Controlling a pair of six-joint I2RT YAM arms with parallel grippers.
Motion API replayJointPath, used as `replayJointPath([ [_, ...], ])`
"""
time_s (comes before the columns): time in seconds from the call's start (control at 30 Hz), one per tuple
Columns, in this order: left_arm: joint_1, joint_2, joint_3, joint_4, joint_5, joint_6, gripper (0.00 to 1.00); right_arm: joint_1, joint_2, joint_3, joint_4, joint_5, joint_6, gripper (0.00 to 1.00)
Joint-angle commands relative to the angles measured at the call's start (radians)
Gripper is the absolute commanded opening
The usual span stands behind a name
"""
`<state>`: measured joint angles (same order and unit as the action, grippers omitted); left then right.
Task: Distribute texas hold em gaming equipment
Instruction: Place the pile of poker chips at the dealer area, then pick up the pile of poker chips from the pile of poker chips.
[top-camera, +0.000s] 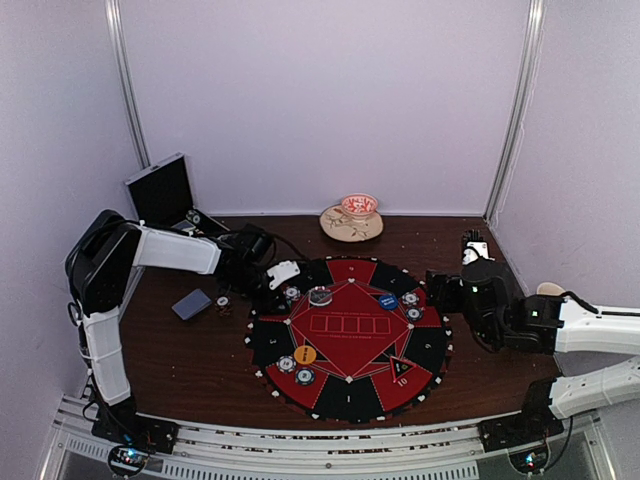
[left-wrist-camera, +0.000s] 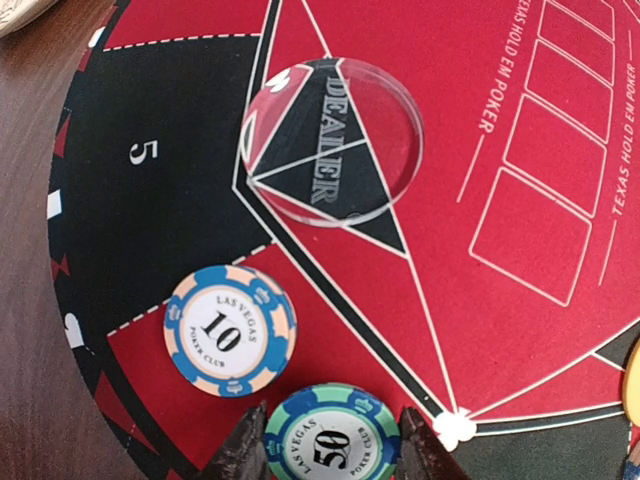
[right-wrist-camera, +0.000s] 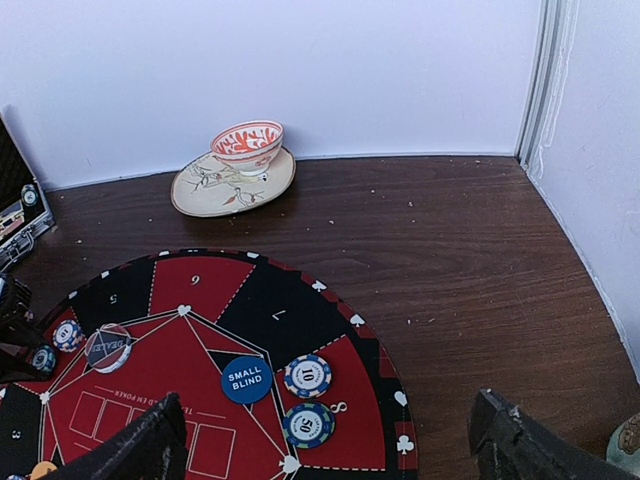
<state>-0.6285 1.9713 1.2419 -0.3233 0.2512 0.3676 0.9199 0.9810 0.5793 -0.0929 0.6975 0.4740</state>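
Note:
My left gripper (left-wrist-camera: 332, 452) is low over the round mat (left-wrist-camera: 560, 60), its fingers closed against both sides of a teal-edged 50 chip (left-wrist-camera: 330, 435) lying flat on it. A blue 10 chip (left-wrist-camera: 229, 330) lies just beside it, and a clear dealer button (left-wrist-camera: 332, 140) lies farther on. In the top view the left gripper (top-camera: 288, 290) is at the mat's upper left. My right gripper (right-wrist-camera: 335, 445) is open and empty above the mat's right side, short of a blue small-blind disc (right-wrist-camera: 246, 379), a 10 chip (right-wrist-camera: 307, 376) and a 50 chip (right-wrist-camera: 308, 424). An orange disc (top-camera: 305, 354) and two chips (top-camera: 295, 370) lie at the front left.
Grey-blue cards (top-camera: 191, 304) and loose chips (top-camera: 222, 300) lie on the wood left of the mat. An open black case (top-camera: 160, 190) stands at the back left. A plate (top-camera: 340, 228) with a red-patterned bowl (top-camera: 359, 205) sits at the back centre. White walls enclose the table.

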Motion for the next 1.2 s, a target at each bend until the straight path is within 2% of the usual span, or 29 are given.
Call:
replayJointPath([
  [0.0, -0.004, 0.013, 0.031, 0.01, 0.012, -0.006, 0.4, 0.004, 0.0, 0.019, 0.001, 0.008, -0.008, 0.99],
  [0.33, -0.005, 0.014, 0.031, 0.004, 0.003, -0.005, 0.51, 0.004, -0.003, 0.019, 0.001, 0.008, -0.008, 0.99],
  [0.7, 0.01, -0.08, -0.003, -0.03, -0.002, 0.03, 0.54, 0.005, -0.008, 0.018, -0.002, 0.004, -0.008, 0.99],
  [0.97, 0.077, -0.242, -0.046, -0.1, 0.016, 0.074, 0.62, 0.005, -0.018, 0.017, -0.001, -0.008, -0.006, 0.99],
  [1.17, 0.186, -0.354, -0.165, -0.102, 0.037, 0.089, 0.71, 0.004, -0.01, 0.016, 0.006, -0.021, -0.006, 0.99],
])
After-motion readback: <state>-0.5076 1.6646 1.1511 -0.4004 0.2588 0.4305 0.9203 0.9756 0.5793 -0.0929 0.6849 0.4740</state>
